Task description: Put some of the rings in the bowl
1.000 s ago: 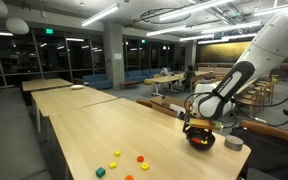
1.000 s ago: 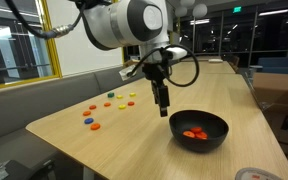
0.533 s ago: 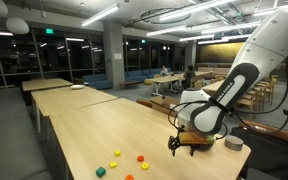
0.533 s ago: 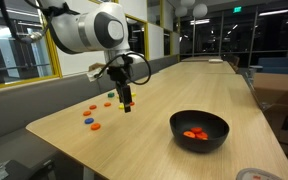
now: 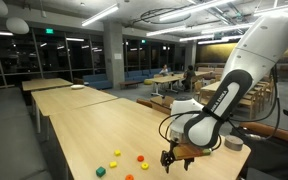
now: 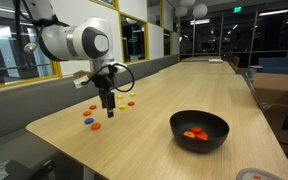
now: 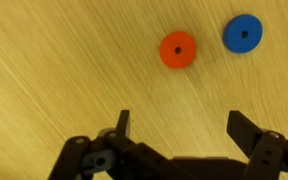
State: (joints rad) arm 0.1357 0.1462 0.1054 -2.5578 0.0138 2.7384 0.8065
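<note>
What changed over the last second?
The gripper swung away from above the bowl to the loose rings on the table, open and empty throughout. The bowl, the rings in it and the loose ones stayed put.

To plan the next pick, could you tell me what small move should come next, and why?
Probably ease the open gripper forward over the orange ring, which lies on the table just ahead of its fingers, beside a blue ring; nothing is held yet.
</note>
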